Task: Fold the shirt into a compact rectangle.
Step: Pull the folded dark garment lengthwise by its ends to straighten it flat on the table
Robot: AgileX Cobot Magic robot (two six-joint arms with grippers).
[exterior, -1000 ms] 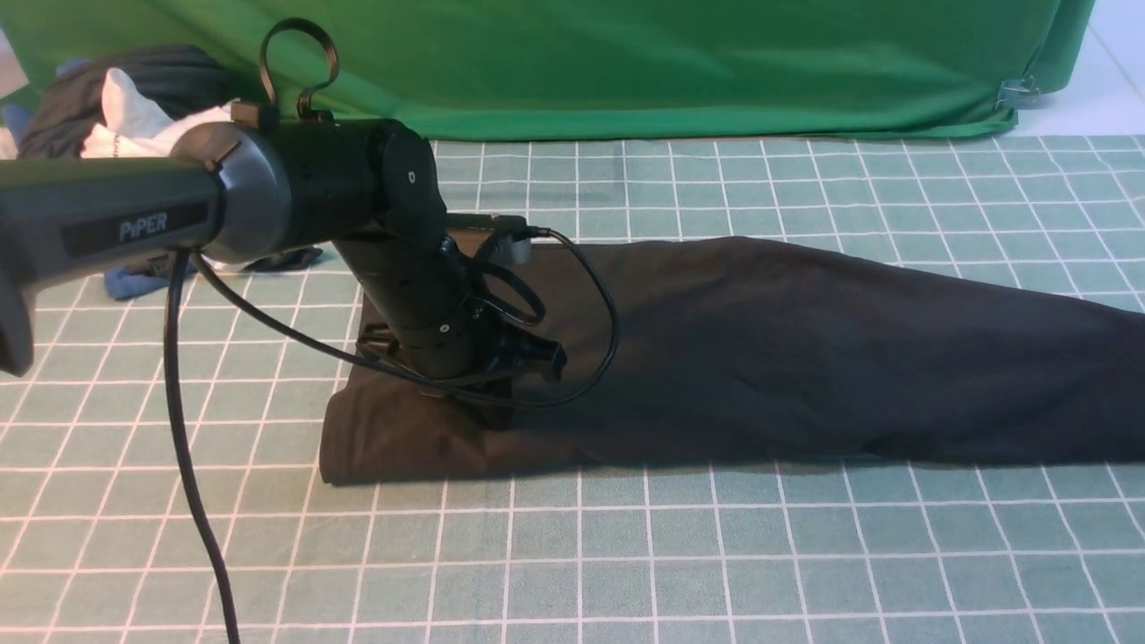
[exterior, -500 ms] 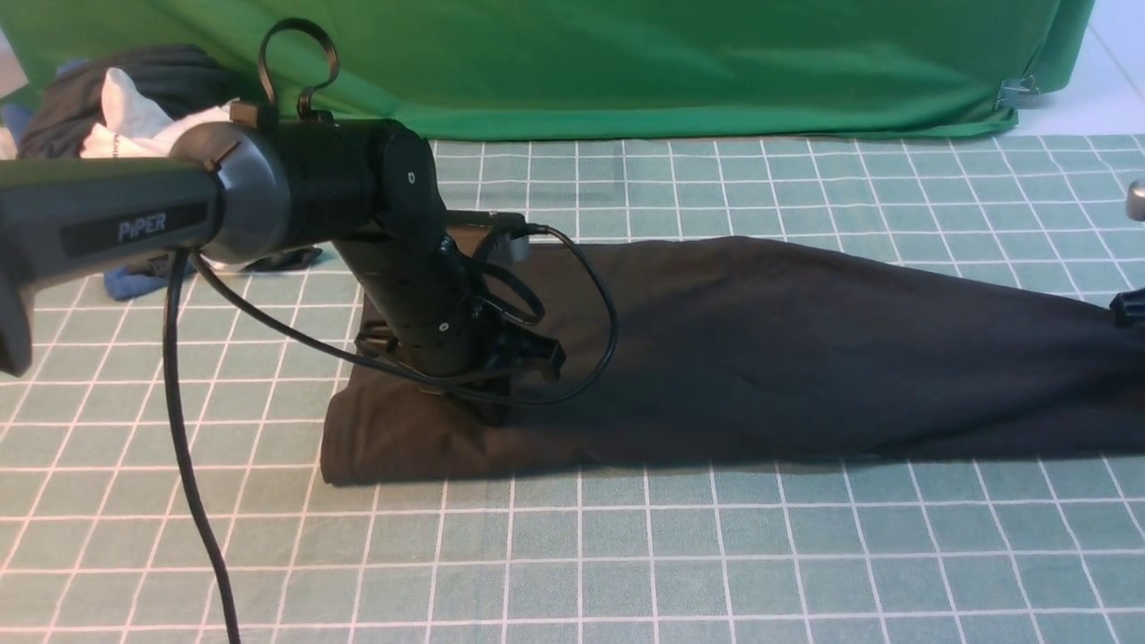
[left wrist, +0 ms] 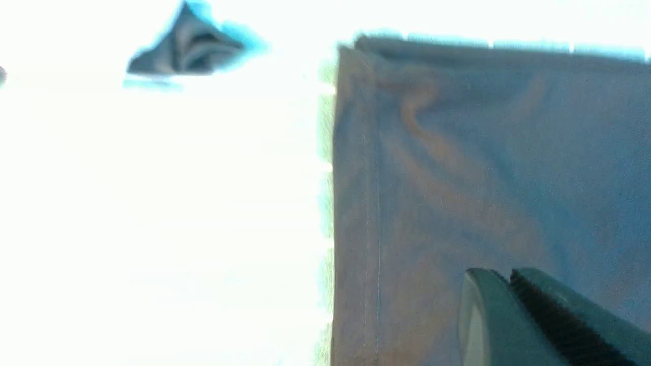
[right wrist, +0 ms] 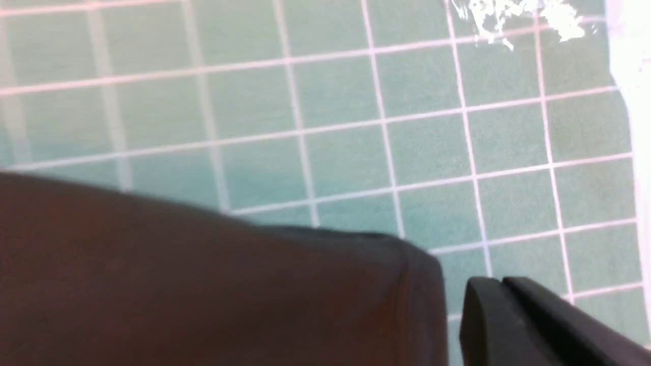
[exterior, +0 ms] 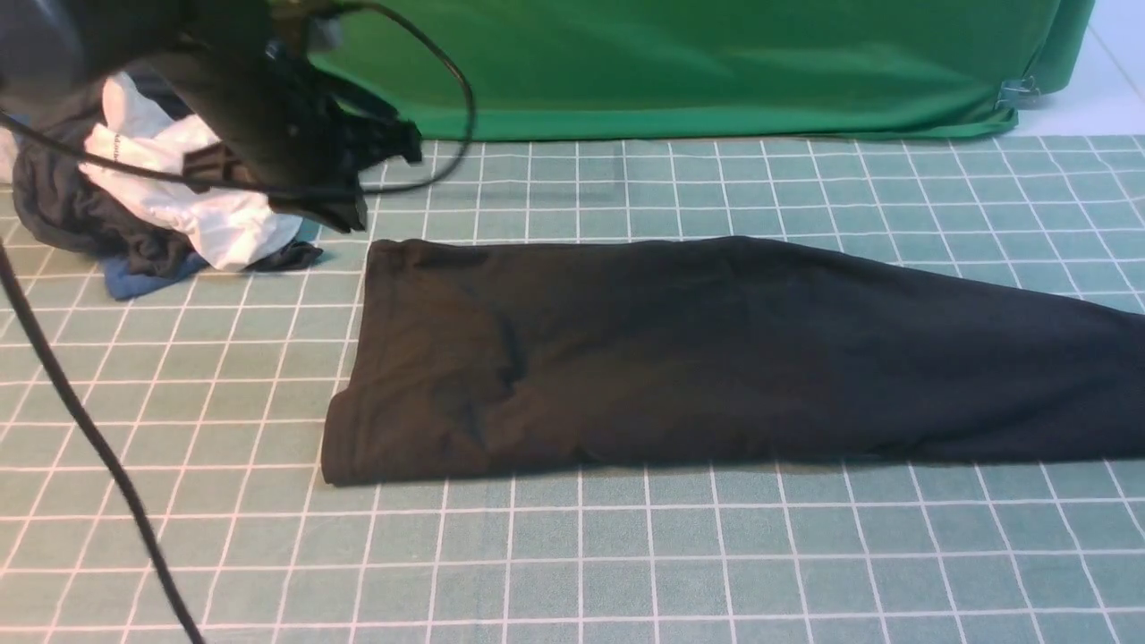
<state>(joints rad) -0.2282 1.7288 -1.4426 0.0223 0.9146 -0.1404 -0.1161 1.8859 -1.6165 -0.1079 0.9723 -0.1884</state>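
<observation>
Note shirt: black, matte, soft knit, folded into one long band. Lies flat on the surface, mid-depth, running from left of centre out past the right edge of the front view. Left end broad and near-square with a rounded, rolled near corner; band narrows toward the right. Shallow creases near the left end; stitched hem line readable along that end in the left wrist view.

Record surface as teal cloth with a white grid, smooth. Open cloth along the whole near edge of the shirt and behind its far edge up to the green backdrop.

Log heap of clothes, dark and blue with a crumpled white garment, at far left, near the shirt's far-left corner but apart from it. Thin black cable crosses the near-left cloth.

Find left end effector high above the shirt's left end, clenched, gripping nothing. Find right end effector clenched, empty, just beside the shirt's end corner.
</observation>
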